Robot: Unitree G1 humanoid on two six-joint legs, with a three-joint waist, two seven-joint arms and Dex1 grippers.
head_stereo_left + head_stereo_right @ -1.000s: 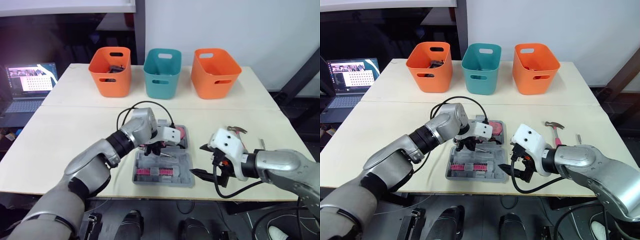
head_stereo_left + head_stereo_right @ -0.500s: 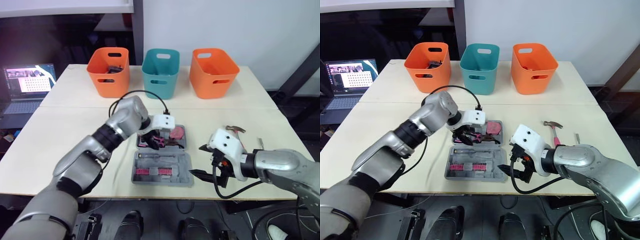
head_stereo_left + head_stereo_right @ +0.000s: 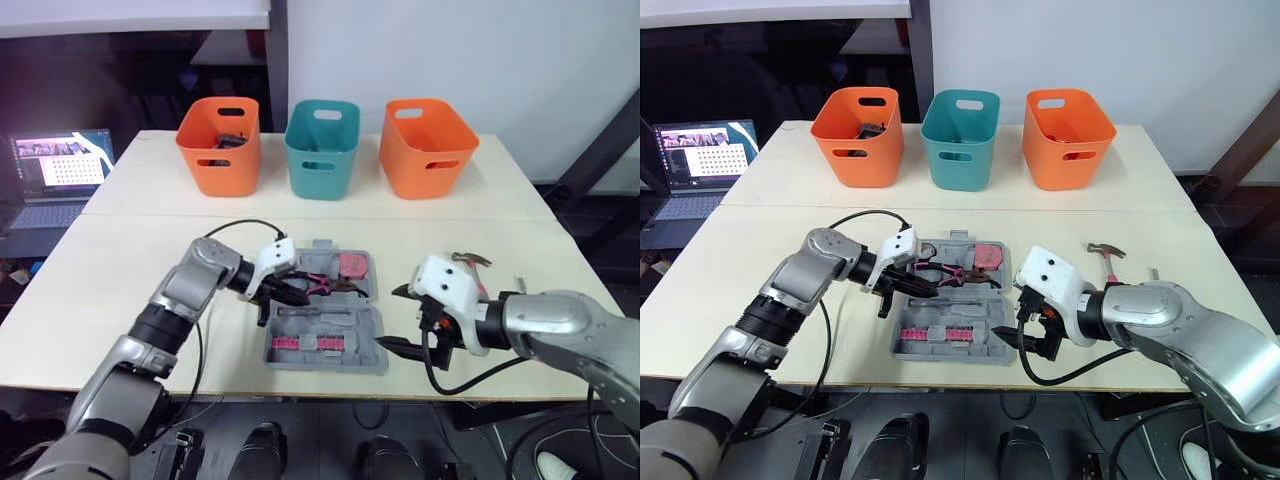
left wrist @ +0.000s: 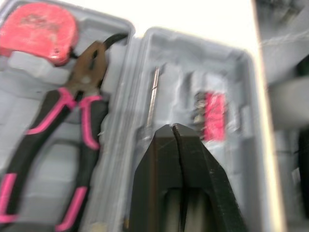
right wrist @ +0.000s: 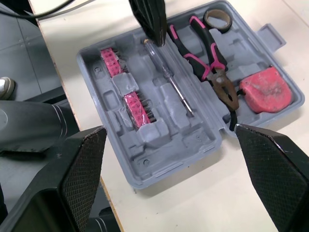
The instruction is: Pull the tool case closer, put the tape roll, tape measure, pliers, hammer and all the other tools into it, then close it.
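The grey tool case (image 3: 372, 318) lies open near the table's front edge. Its far half holds a pink tape measure (image 3: 352, 266), pink-handled pliers (image 3: 322, 285) and a dark tape roll (image 5: 216, 18). A thin screwdriver (image 5: 175, 82) and pink bit strips (image 5: 137, 108) sit in the near half. My left gripper (image 3: 296, 294) is shut and empty, its tips over the case's left end by the screwdriver handle. My right gripper (image 3: 398, 320) stands open just right of the case, holding nothing. The hammer (image 3: 1106, 251) lies on the table behind my right wrist.
At the back stand two orange bins (image 3: 220, 142) (image 3: 427, 144) with a teal bin (image 3: 322, 146) between them. A laptop (image 3: 55, 175) sits off the table's left side. A small metal piece (image 3: 519, 285) lies near the right edge.
My left gripper has drawn back leftward from over the case's far half, and the pliers now lie in the case, free of it. The right arm has barely moved.
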